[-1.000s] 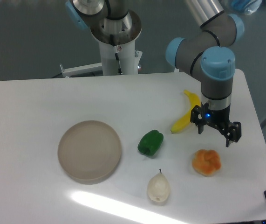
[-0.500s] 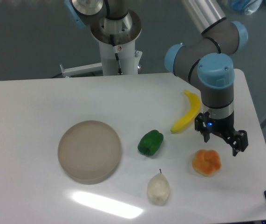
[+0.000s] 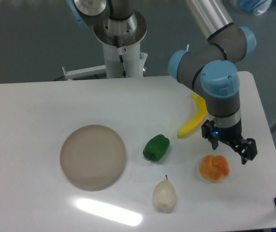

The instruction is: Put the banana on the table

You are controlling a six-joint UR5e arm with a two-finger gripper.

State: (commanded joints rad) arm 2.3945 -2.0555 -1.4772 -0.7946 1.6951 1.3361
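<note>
The table [image 3: 31,106] bears the banana [image 3: 195,117], lying where it lay before, right of the pepper [image 3: 156,147]. The gripper [image 3: 228,146], fingers spread and empty, has drifted slightly right, above the orange fruit [image 3: 214,167].

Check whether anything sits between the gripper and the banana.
Nothing visible does. The open gripper hangs just right of the banana, which lies on the table; the orange fruit lies below both.
</note>
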